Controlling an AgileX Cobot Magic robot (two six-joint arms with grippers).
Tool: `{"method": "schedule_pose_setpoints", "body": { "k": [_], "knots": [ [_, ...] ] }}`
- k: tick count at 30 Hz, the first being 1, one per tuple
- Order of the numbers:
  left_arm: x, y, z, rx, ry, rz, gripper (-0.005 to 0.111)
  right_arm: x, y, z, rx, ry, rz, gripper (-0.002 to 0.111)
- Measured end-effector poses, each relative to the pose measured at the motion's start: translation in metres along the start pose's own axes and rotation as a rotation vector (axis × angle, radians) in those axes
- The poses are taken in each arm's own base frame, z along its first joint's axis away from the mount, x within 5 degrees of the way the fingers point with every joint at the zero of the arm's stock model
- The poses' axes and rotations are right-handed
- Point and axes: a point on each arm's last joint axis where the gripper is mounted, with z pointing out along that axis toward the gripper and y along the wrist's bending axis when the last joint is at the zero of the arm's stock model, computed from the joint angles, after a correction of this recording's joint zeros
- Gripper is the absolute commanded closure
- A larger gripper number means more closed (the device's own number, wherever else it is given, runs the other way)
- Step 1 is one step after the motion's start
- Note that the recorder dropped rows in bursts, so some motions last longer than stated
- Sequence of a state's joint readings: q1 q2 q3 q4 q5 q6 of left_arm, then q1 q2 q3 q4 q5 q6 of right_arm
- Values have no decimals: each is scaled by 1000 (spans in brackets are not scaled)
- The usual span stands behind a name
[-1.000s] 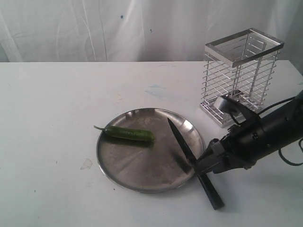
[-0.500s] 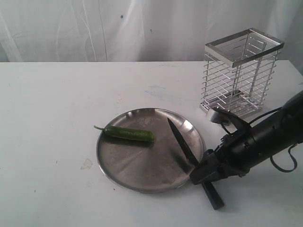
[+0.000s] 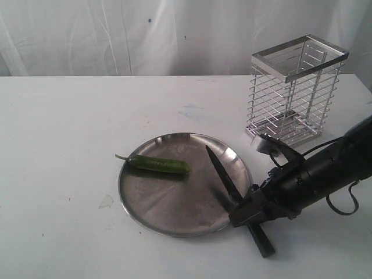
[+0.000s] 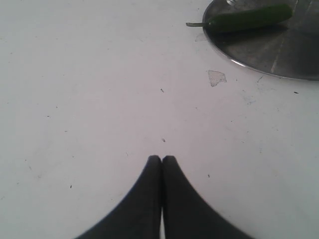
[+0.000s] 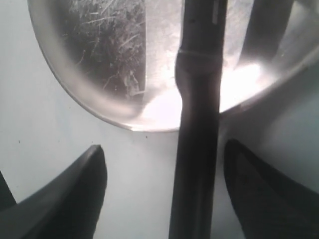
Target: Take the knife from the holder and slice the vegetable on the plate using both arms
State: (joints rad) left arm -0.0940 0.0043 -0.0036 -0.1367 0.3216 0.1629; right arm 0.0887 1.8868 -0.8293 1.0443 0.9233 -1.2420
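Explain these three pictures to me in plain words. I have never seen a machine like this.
This is a two-armed robot at a white table. One picture comes from a camera standing off the arms; the other two come from cameras on each wrist, looking down past the fingers.

On the table are a steel plate with a green vegetable on it, a wire holder, and a knife lying with its blade on the plate and its handle over the rim on the table.

The right gripper sits open with a finger on either side of the knife handle, not yet gripping it. The left gripper is shut and empty over bare table near the plate.
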Motion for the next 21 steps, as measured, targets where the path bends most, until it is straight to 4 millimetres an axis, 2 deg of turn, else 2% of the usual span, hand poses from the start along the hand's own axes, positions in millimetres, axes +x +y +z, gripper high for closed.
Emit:
{"method": "schedule_pose_setpoints", "body": {
  "k": [3,6,7,9,12,14,19,21],
  "knots": [
    [0,0,0,0,0,0,107,1,-1,4,-32,6,18,46],
    [0,0,0,0,0,0,107,1,-2,6,-46,8,1,56],
    [0,0,0,0,0,0,107,2,-3,7,-50,12,-3,67],
    [0,0,0,0,0,0,107,3,-5,9,-43,15,-11,81],
    [0,0,0,0,0,0,107,6,-9,10,-8,47,-24,93],
    [0,0,0,0,0,0,107,6,-10,10,3,56,-11,107],
    [0,0,0,0,0,0,107,6,-9,9,9,52,102,108],
    [0,0,0,0,0,0,107,5,-5,3,24,57,86,108]
  ]
}}
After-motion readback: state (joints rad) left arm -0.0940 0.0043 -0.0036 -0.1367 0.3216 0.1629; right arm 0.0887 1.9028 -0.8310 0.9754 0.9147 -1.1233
